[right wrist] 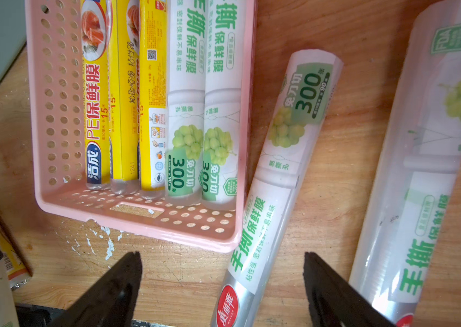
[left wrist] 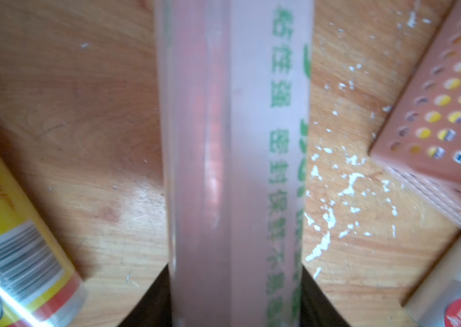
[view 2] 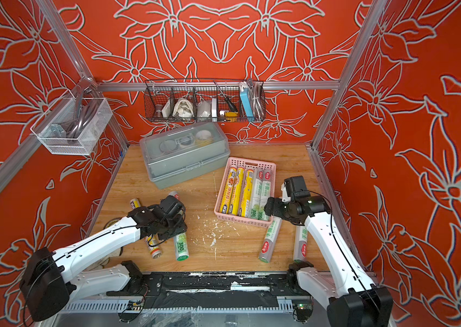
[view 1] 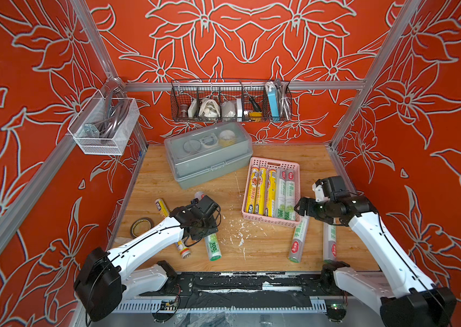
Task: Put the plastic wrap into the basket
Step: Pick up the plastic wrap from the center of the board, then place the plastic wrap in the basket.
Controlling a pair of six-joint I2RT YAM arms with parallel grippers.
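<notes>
Wooden tabletop (view 1: 266,254), white-flecked, red floral walls (view 1: 252,42); left tool (left wrist: 235,283) tight on white-green roll (view 1: 212,247), right tool (right wrist: 222,256) wide.

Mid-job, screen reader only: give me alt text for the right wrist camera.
The pink basket holds three yellow rolls and two white-green rolls side by side. Two more loose white-green rolls lie on the wooden table beside it, the nearer one close by its corner. The right gripper hangs above with jaws wide open and empty.

Right wrist view: yellow roll (right wrist: 94,113), upper left, reads "PE保鲜膜" and "15"; white-green roll (right wrist: 274,184), centre, reads "300", "手撕保鲜膜" and, on its red oval, "美丽雅".
</notes>
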